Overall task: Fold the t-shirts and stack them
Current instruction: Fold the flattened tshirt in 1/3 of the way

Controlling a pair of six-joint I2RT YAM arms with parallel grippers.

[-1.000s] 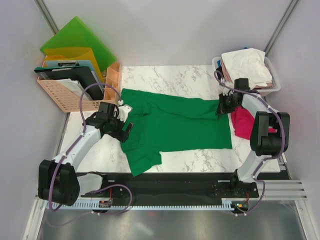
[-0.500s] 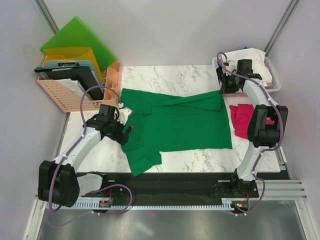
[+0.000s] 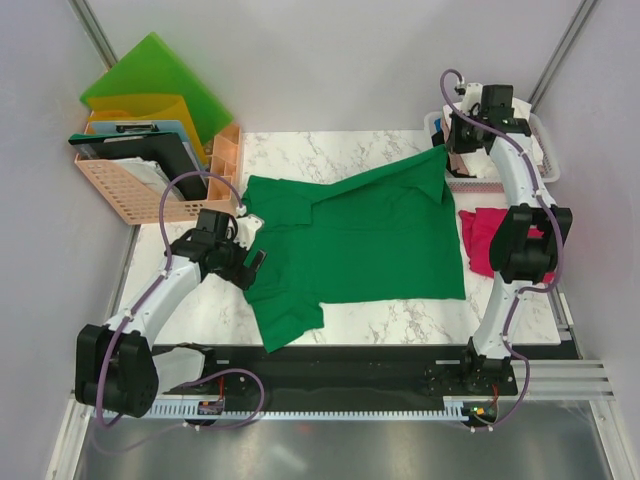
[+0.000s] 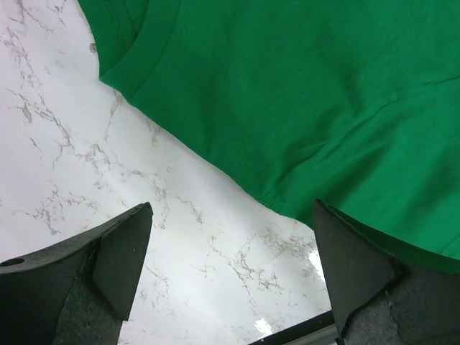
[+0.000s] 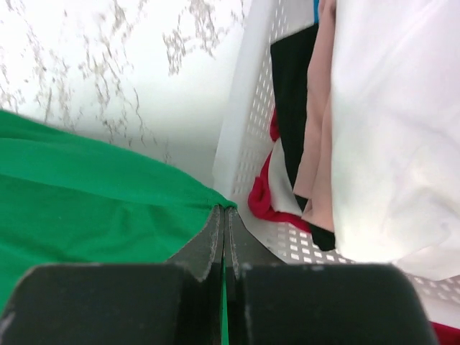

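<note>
Progress stands at an early stage, in my judgement. The green t-shirt (image 3: 350,240) lies spread over the middle of the table (image 3: 300,150), mostly flat, with no finished fold visible on it. My right jaws are pressed together on its far right corner, which is lifted off the table and drawn up beside the white basket (image 3: 545,175); the right wrist view shows the cloth (image 5: 72,208) pinched between them, just in front of the basket wall (image 5: 248,129). My left jaws stand wide apart and hold nothing, hanging low over bare table just beside the shirt's near left edge, below the collar (image 4: 129,57). A red t-shirt (image 3: 478,240) lies on the table to the right of the green one; I cannot tell whether it is properly folded. The basket contains a white cloth (image 5: 402,129) and a pale pink cloth (image 5: 320,122), unfolded. No stack is evident. Outstanding: folding the green shirt, folding the basket items, and stacking all.
</note>
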